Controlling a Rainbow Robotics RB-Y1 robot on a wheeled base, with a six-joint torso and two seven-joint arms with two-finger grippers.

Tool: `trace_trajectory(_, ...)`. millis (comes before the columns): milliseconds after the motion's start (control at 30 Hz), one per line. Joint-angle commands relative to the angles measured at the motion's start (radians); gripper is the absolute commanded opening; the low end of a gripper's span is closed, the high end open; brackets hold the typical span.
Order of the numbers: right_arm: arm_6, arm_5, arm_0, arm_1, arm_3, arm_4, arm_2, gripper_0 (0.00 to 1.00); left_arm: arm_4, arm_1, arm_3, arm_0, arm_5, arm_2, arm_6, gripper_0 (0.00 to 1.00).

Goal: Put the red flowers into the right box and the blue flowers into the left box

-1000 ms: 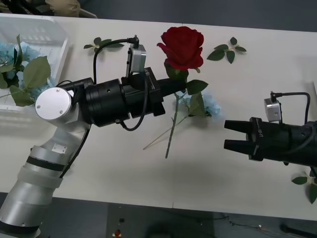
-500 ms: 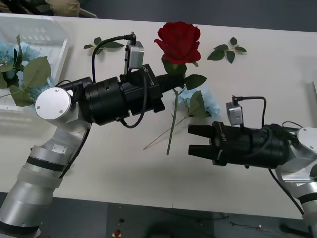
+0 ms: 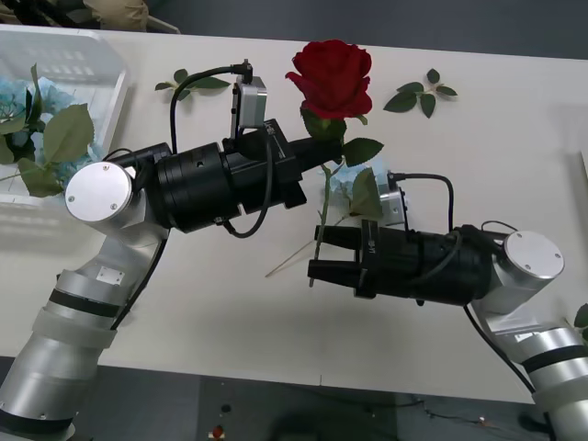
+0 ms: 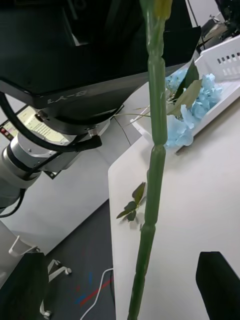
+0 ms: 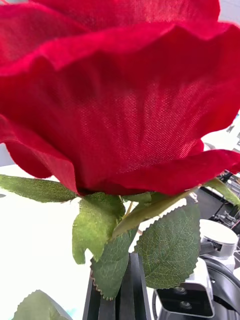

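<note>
You have blue flowers (image 3: pixel 28 129) already in the left box (image 3: pixel 87 60), while the left gripper (image 3: pixel 310 152) clamps the rose (image 3: pixel 333 78) aloft mid-table, the right gripper (image 3: pixel 322 252) spread around its stem.

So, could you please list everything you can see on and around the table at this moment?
Red rose: one, deep red bloom on a green stem, held up over the table's middle.
Blue flowers in the basket: a cluster, pale blue with green leaves, far left.
Blue flower on the table: one, pale blue, lying behind the rose's stem.
White basket: one, far left corner.
Leaf sprigs: green, one at the far side left of the rose, one to its right, one at the near right edge.
Table: one, white.
Left end effector: black, shut on the rose's stem just below the bloom.
Right end effector: black, open, fingers either side of the lower stem.
</note>
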Motion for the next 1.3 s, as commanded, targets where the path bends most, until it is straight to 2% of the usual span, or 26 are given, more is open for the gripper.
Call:
trace_trajectory(33, -0.016, -0.035, -0.037, 0.039, -0.016, 0.001, 0.022, 0.87, 0.015, -0.020, -0.013, -0.006, -0.003, -0.014, -0.064, 0.00)
trace_trajectory(300, -0.016, -0.091, -0.057, 0.039, -0.016, 0.016, 0.062, 0.85, 0.015, -0.020, -0.013, -0.006, -0.003, -0.014, -0.064, 0.00)
trace_trajectory(367, -0.016, -0.100, -0.060, 0.041, -0.016, 0.039, 0.067, 0.70, 0.015, -0.020, -0.013, -0.006, -0.003, -0.014, -0.064, 0.00)
trace_trajectory(500, -0.016, -0.112, -0.063, 0.055, -0.016, 0.070, 0.068, 0.48, 0.015, -0.020, -0.013, -0.006, -0.003, -0.014, -0.064, 0.00)
trace_trajectory(567, -0.016, -0.126, -0.065, 0.059, -0.016, 0.076, 0.079, 0.30, 0.015, -0.020, -0.013, -0.006, -0.003, -0.014, -0.064, 0.00)
trace_trajectory(667, -0.016, -0.149, -0.071, 0.059, -0.016, 0.076, 0.096, 0.13, 0.015, -0.020, -0.013, -0.006, -0.003, -0.014, -0.064, 0.00)
trace_trajectory(867, -0.016, -0.161, -0.081, 0.059, -0.014, 0.076, 0.107, 0.00, 0.015, -0.020, -0.013, -0.006, -0.003, -0.014, -0.064, 0.00)
trace_trajectory(1267, -0.016, -0.167, -0.092, 0.059, -0.014, 0.091, 0.107, 0.00, 0.015, -0.020, -0.013, -0.006, -0.003, -0.014, -0.064, 0.01)
trace_trajectory(1300, -0.016, -0.167, -0.092, 0.059, -0.016, 0.091, 0.105, 0.00, 0.015, -0.020, -0.013, -0.006, -0.003, -0.014, -0.064, 0.20)
